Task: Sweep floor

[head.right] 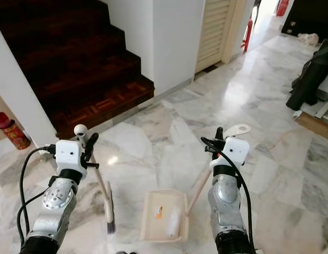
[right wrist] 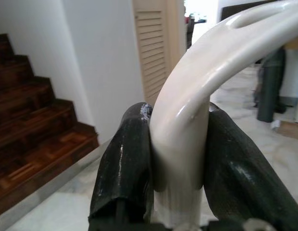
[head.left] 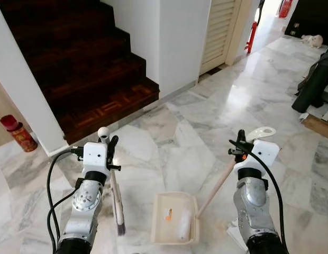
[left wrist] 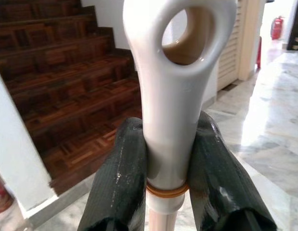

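Marble floor (head.left: 196, 132) runs to dark wooden stairs (head.left: 84, 69). Between the arms stands a cream dustpan (head.left: 174, 218), seemingly holding debris. Left gripper (left wrist: 170, 163) clamps the broom (head.left: 117, 203) below its eyelet; right gripper (right wrist: 180, 149) clamps the dustpan handle (head.left: 222, 182).

Two silver metal forearms with rounded, ribbed housings carry the machine's look, each showing a round disc joint dotted with small screws (clearest on the left one). Above a black collar sits a boxy white plastic wrist block on each arm. Thick black cables loop out beside the left arm and run along the right. The left claw (head.left: 109, 146) and right claw (head.left: 239, 142) each have two long black fingers (left wrist: 121, 183), glossy and faintly scuffed.
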Available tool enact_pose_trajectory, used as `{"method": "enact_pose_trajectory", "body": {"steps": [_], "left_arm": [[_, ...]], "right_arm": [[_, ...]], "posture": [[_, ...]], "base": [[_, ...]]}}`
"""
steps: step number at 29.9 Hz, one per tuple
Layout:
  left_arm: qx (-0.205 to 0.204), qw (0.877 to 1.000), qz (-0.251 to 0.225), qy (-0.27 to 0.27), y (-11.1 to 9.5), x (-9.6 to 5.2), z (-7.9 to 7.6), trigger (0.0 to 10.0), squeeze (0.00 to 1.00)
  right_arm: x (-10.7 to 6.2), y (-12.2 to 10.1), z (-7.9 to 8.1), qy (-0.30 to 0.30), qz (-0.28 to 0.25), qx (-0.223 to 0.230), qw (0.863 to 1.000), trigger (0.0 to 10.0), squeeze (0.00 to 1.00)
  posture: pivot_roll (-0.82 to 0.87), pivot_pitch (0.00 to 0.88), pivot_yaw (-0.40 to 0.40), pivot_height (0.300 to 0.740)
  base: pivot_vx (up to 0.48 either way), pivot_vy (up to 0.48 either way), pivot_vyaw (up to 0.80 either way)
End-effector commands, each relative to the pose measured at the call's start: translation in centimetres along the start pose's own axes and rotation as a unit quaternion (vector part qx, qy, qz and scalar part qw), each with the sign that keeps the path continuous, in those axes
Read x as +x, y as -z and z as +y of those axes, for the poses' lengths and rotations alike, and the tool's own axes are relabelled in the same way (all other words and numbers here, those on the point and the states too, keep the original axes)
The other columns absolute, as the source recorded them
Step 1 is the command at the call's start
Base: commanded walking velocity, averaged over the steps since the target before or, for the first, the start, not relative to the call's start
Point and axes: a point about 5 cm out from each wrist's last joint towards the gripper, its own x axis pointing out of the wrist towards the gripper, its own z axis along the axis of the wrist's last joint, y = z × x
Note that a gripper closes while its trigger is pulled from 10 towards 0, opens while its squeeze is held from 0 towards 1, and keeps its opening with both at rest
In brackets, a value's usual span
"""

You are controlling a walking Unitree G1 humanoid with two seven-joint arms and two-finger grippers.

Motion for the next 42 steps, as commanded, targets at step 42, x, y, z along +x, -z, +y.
{"method": "enact_pose_trajectory", "body": {"steps": [42], "left_arm": [[0.007,1.000,-0.013,-0.001,-1.09,0.00,0.41,10.0,0.00]], "right_arm": [[0.47,-1.25,0.89,-0.016,-0.023,0.009,1.000,10.0,0.00]], "posture": [[0.10,0.035,0.010,0.740]], "base": [[0.000,0.319,0.32]]}}
